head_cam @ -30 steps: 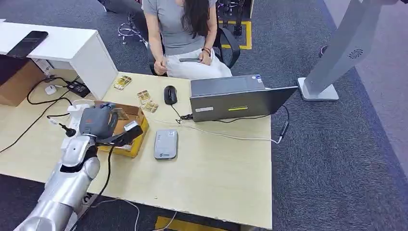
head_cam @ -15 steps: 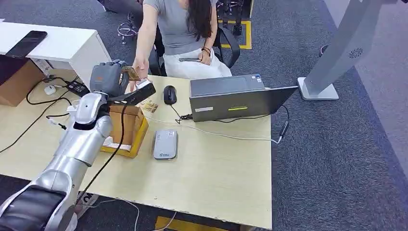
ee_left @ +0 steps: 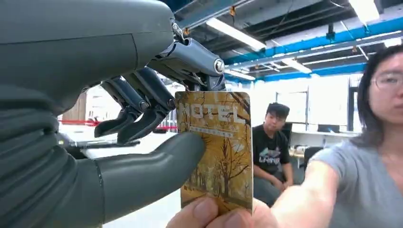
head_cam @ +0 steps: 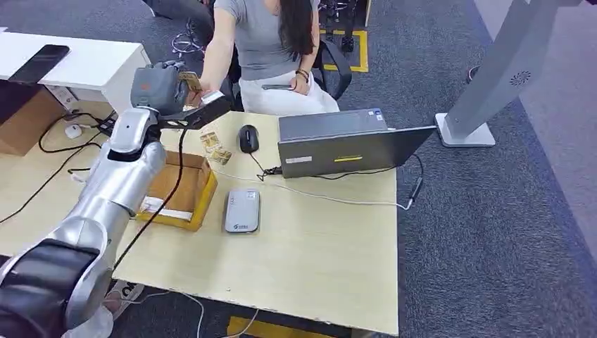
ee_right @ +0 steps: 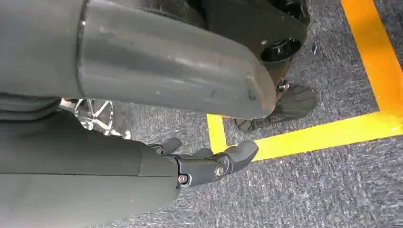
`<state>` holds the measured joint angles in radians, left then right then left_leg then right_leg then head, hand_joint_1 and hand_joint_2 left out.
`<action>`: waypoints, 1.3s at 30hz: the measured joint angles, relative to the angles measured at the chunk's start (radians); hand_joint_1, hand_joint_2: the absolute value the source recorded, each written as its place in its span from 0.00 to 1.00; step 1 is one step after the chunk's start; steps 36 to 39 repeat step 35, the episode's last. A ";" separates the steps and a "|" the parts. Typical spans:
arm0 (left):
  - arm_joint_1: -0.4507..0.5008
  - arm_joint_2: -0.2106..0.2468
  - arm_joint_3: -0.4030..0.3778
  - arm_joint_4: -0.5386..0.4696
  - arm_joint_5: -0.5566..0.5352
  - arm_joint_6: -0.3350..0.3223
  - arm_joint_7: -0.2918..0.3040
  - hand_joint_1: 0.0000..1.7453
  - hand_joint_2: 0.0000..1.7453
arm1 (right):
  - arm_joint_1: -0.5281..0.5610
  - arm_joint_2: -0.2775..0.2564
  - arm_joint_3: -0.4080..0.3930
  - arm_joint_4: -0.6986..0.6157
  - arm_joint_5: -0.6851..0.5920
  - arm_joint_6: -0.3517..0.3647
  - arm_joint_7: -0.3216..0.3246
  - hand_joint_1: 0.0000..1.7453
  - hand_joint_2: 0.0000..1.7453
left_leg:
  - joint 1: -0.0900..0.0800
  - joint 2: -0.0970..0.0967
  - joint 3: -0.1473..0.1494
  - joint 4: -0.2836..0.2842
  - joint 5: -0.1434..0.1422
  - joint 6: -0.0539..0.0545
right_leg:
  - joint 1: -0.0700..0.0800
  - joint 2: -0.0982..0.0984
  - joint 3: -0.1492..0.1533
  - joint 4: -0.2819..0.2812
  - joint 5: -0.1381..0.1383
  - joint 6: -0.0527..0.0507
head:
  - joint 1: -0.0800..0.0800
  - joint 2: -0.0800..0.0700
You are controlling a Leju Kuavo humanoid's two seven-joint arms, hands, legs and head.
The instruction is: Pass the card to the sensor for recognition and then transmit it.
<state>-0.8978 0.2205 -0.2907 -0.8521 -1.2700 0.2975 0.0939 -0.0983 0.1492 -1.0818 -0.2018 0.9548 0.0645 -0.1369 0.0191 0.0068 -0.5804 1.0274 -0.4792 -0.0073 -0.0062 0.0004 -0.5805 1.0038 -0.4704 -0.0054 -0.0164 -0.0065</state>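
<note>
Head view: the left hand (head_cam: 160,86) is raised beyond the cardboard box (head_cam: 180,189), at the table's (head_cam: 317,260) far edge. Left wrist view: thumb and fingers (ee_left: 142,111) pinch the card (ee_left: 216,149), whose lower edge a person's hand (ee_left: 214,216) also grips. Right hand (ee_right: 199,166): fingers loosely curled, holding nothing.

Hidden and cropped parts around the card handover

In the left wrist view the thick thumb of the left robot hand (ee_left: 95,156) covers part of the card (ee_left: 221,147), whose lower edge is hidden behind a person's hand (ee_left: 214,216) that is itself cut off by the picture's edge. In the head view the card (head_cam: 190,79) is too small for its print to be read, and the person's hand (head_cam: 204,90) is partly hidden behind the left robot hand (head_cam: 160,86). The small cards (head_cam: 215,148) on the bench (head_cam: 317,260) are too small to read. The right robot hand (ee_right: 204,166) shows curled fingers, partly covered by its own cover.
</note>
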 joint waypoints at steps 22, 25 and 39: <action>-0.131 -0.017 -0.018 0.202 -0.001 0.047 0.018 0.00 1.00 | -0.002 0.008 0.009 0.000 0.004 -0.001 0.013 0.00 0.00 | 0.000 0.000 -0.001 0.000 0.001 0.001 | 0.000 0.000 0.000 0.000 0.001 0.001 | 0.000 0.000; -0.130 -0.016 -0.018 0.202 0.005 0.056 0.017 0.00 1.00 | -0.002 0.008 0.009 0.000 0.005 -0.001 0.013 0.00 0.00 | 0.000 0.000 -0.001 0.000 0.001 0.001 | 0.000 0.000 0.000 0.000 0.001 0.001 | 0.001 0.000; -0.092 0.013 -0.018 0.185 0.052 0.085 -0.019 0.00 1.00 | -0.001 0.013 0.009 0.000 0.005 -0.002 0.014 0.00 0.00 | 0.000 0.000 -0.001 0.000 0.001 0.001 | 0.000 0.000 0.000 0.000 0.001 0.001 | 0.001 0.000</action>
